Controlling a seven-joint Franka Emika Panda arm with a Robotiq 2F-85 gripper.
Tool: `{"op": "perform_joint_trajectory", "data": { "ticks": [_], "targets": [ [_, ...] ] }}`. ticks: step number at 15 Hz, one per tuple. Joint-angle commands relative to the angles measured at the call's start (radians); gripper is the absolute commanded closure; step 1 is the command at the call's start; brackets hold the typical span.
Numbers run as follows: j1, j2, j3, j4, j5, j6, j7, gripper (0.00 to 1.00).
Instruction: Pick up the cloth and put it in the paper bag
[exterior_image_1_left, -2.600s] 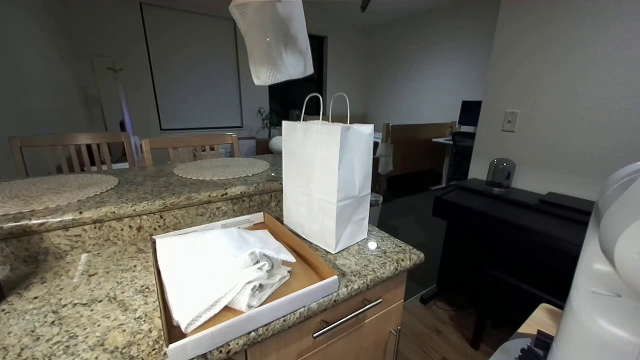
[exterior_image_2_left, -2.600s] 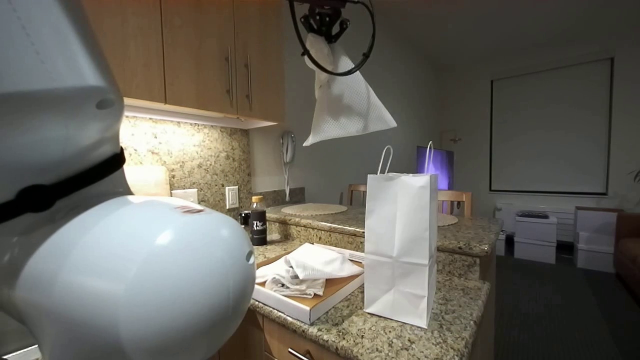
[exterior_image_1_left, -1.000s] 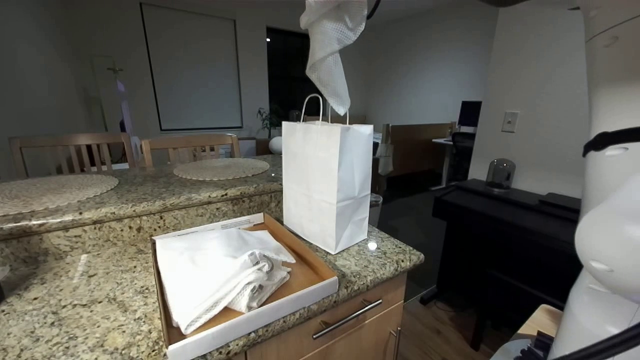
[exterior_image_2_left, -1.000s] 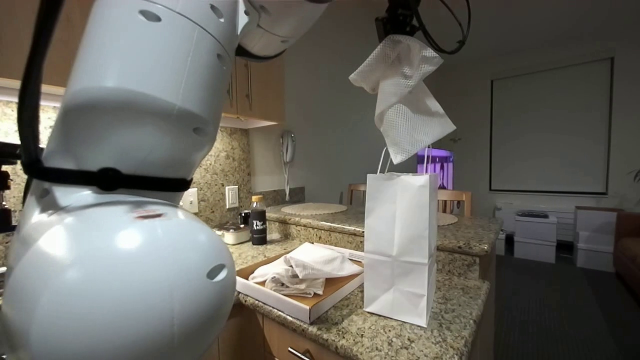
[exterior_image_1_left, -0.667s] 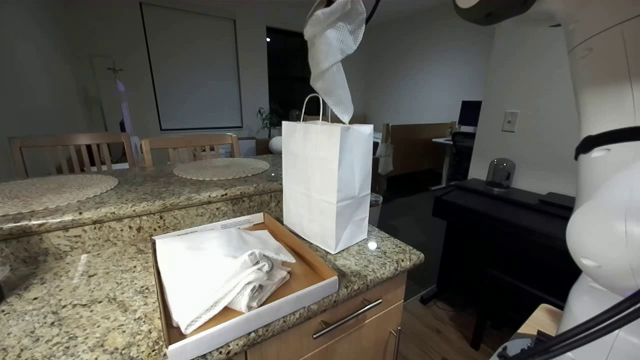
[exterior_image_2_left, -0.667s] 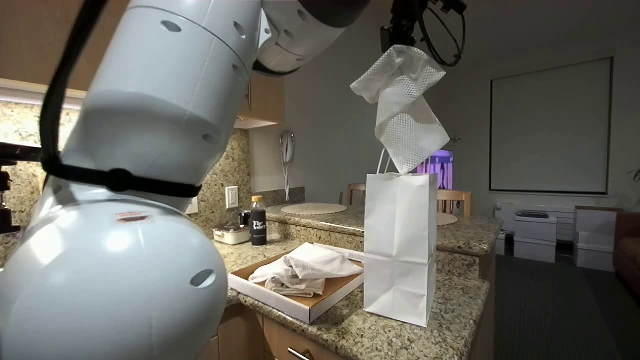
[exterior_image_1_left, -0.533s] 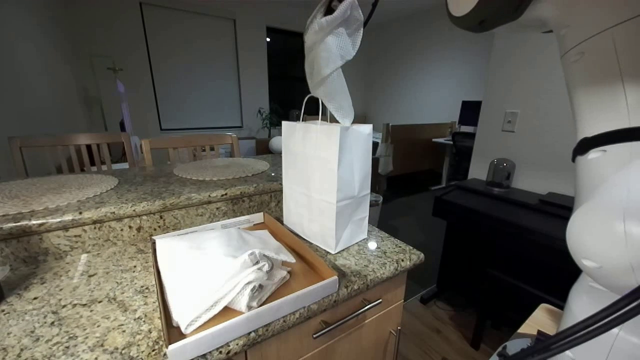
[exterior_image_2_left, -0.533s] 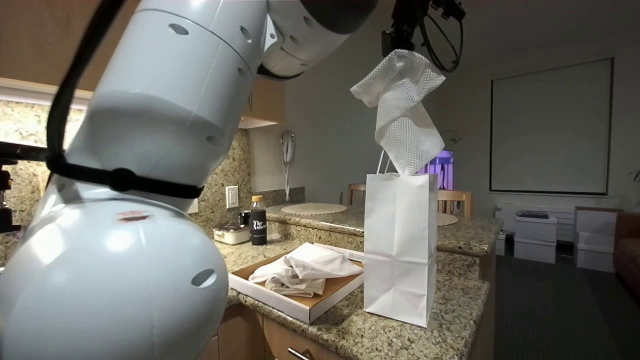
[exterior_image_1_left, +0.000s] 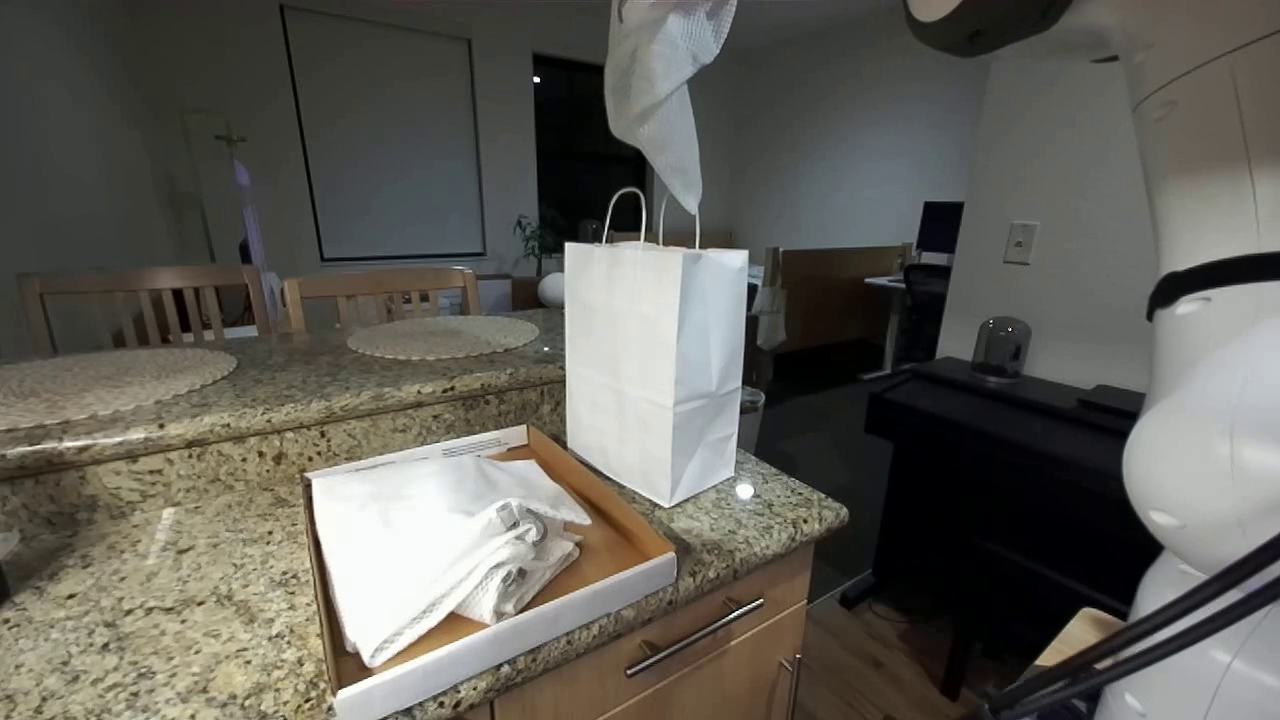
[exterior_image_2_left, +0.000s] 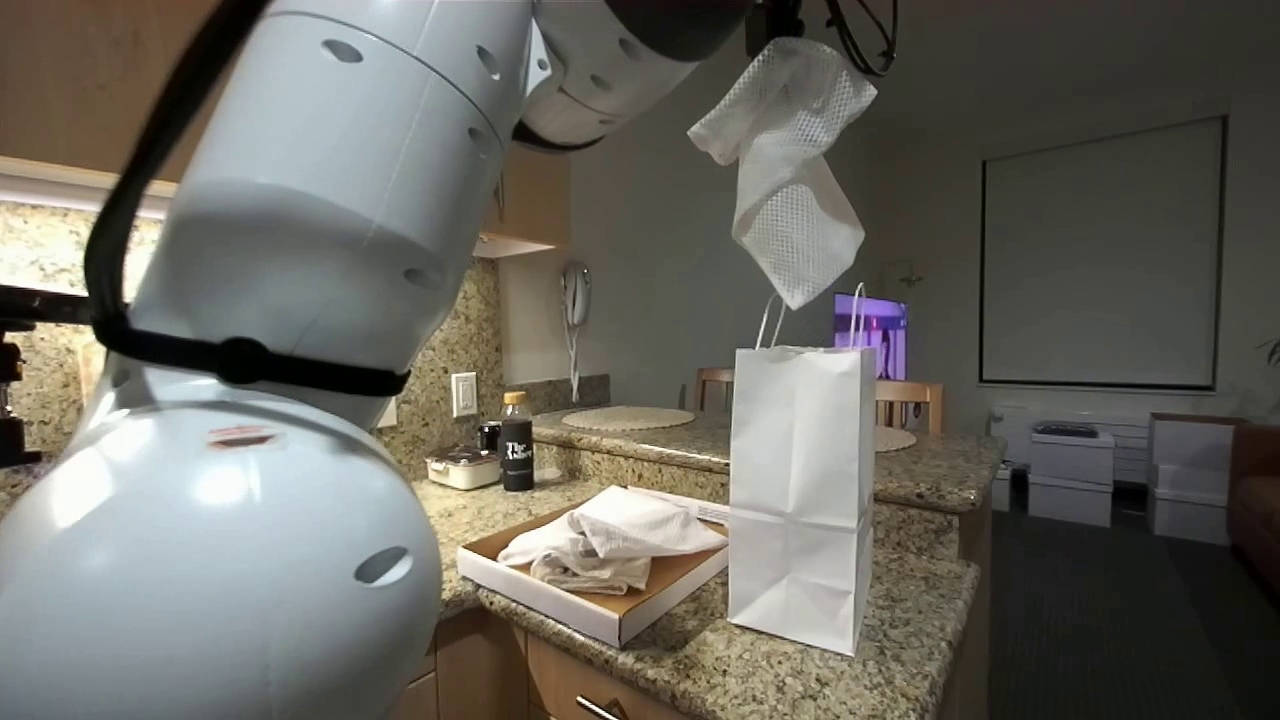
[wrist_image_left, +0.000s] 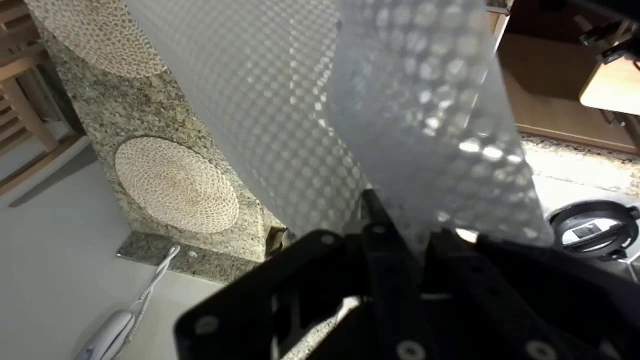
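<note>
Cloth (exterior_image_2_left: 793, 175) in hand (wrist_image_left: 407, 216), abv bag (exterior_image_2_left: 800, 480)

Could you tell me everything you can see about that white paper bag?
The paper bag is tall, boxy and plain white, creased on its sides, with two thin looped handles. It stands upright on the speckled counter beside a shallow tray; whether they touch is unclear. Its inside is hidden. A white cloth hangs above, tip near the handles.

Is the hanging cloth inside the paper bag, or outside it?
Outside: in both exterior views, the hanging cloth ends above the rim of the paper bag.
</note>
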Motion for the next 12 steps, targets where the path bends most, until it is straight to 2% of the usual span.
{"op": "perform_joint_trajectory", "data": {
  "ticks": [1,2,3,5,12],
  "targets": [
    [-0.092,0.036,0.123,0.131,-0.028,-0.080,-0.026,0.92],
    [-0.103,0.033,0.145,0.138,-0.036,-0.091,-0.034,0.92],
    [-0.109,0.004,0.162,0.086,-0.051,-0.088,-0.054,0.92],
    [-0.133,0.026,0.195,0.089,-0.061,-0.116,-0.056,0.92],
    [-0.095,0.187,0.261,0.075,-0.164,-0.121,-0.034,0.92]
  ]
}}
